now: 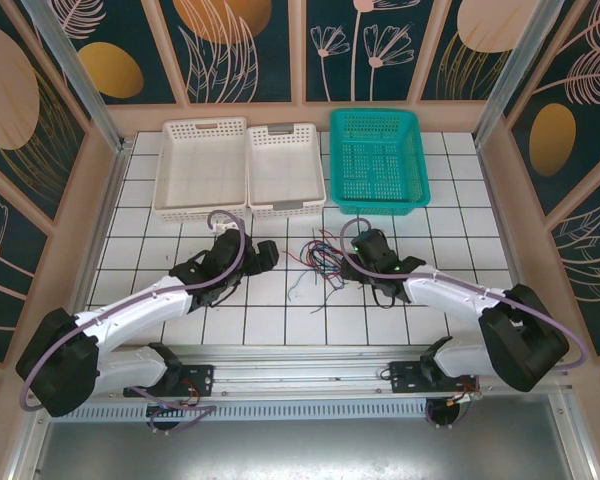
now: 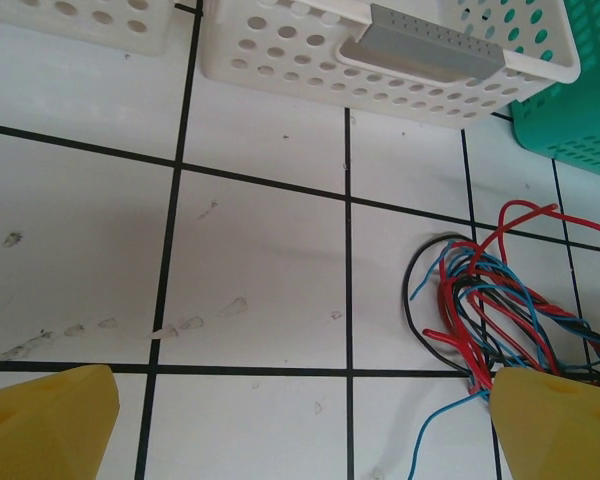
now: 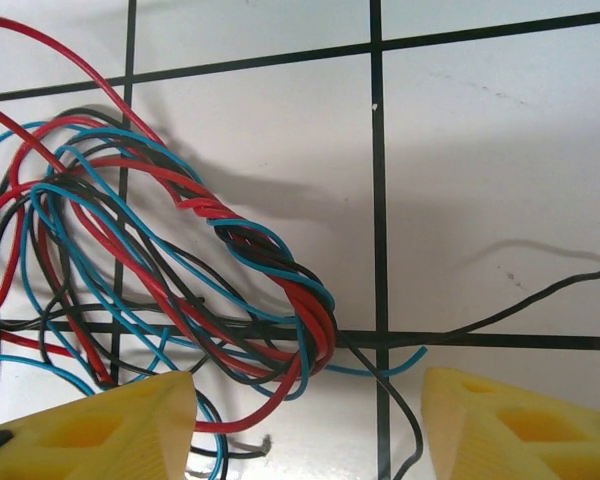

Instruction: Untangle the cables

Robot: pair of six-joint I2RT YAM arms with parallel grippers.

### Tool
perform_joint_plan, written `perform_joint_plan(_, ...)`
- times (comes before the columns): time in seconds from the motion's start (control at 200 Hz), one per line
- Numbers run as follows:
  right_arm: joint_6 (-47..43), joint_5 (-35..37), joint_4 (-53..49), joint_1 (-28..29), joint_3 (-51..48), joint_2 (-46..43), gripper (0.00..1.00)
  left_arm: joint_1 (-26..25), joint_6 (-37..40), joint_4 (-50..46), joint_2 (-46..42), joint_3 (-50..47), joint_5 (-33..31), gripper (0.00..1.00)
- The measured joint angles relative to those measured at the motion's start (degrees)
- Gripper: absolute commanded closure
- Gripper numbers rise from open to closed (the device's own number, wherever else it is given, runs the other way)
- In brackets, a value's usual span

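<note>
The cables (image 1: 320, 258) lie in a tangle of thin red, black and blue wires on the white tiled table, between the two arms. My right gripper (image 3: 305, 430) hangs right over them with its yellow fingers (image 3: 90, 430) apart. The twisted end of the bundle (image 3: 280, 290) lies between the fingers, and a few strands run under the left one. My left gripper (image 2: 300, 430) is open over bare tile. The tangle (image 2: 490, 300) lies just ahead of its right fingertip (image 2: 560, 420). From above, the left gripper (image 1: 265, 255) sits left of the wires and the right gripper (image 1: 350, 248) at their right edge.
Two white baskets (image 1: 202, 123) (image 1: 285, 205) and a teal basket (image 1: 378, 113) stand in a row along the back of the table. The nearer white basket (image 2: 380, 50) and the teal one (image 2: 570, 110) are ahead of the left gripper. One loose black wire (image 3: 540, 295) trails off to the right.
</note>
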Motion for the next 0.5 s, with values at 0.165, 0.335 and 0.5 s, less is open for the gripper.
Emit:
perform_joint_plan(0.165, 0.26, 0.79, 0.46, -0.76, 0.0, 2.43, 0.48, -0.57, -0.61, 0.37, 0.11, 0.09, -0.39, 0.05)
perform_joint_plan(0.335, 0.22, 0.94, 1.73, -2.1, 0.87, 4.81, 0.5, -0.92, -1.01, 0.9, 0.44, 0.28, -0.37, 0.05)
perform_joint_plan(0.5, 0.04, 0.94, 3.13, -2.71, 2.45, 9.01, 0.56, -1.44, -1.03, 1.31, 1.31, 0.9, -0.37, 0.05)
